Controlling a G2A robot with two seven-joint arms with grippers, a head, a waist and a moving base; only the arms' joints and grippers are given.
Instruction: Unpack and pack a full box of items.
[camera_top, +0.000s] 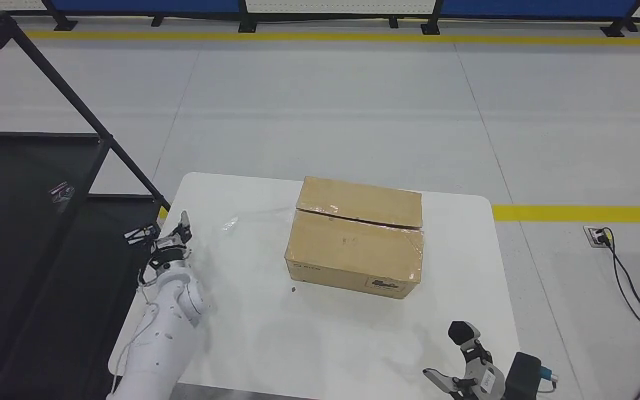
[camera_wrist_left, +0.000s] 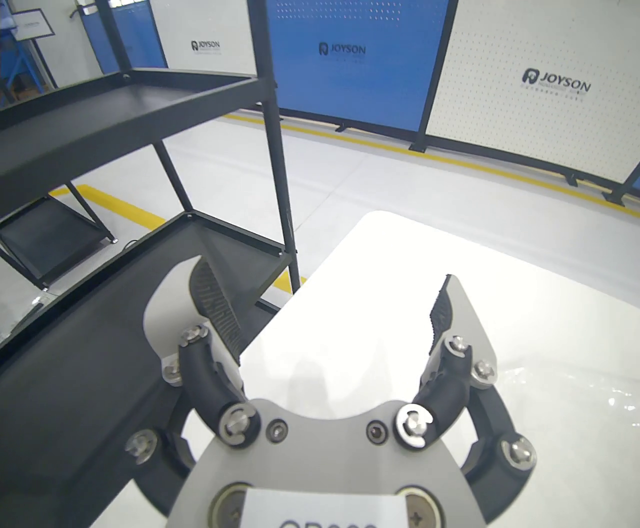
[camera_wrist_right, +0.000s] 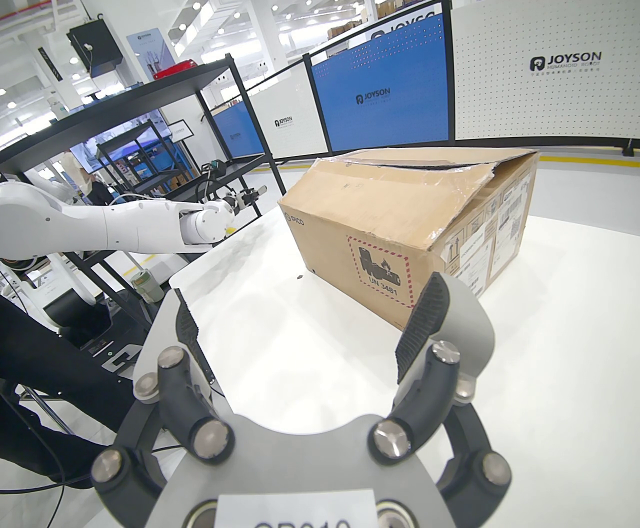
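Observation:
A brown cardboard box (camera_top: 355, 237) stands near the middle of the white table (camera_top: 250, 330), its top flaps down with a dark slit between them; the right wrist view shows the box (camera_wrist_right: 400, 210) with one flap slightly lifted. My left gripper (camera_top: 165, 235) hovers over the table's left edge, well apart from the box, open and holding nothing (camera_wrist_left: 320, 300). My right gripper (camera_top: 455, 360) is at the table's front right corner, short of the box, open and holding nothing (camera_wrist_right: 310, 320).
A black metal shelf rack (camera_top: 50, 210) stands right beside the table's left edge, close to the left gripper; its trays (camera_wrist_left: 125, 280) lie just beyond the fingers. The left arm (camera_wrist_right: 125, 225) stretches along that side.

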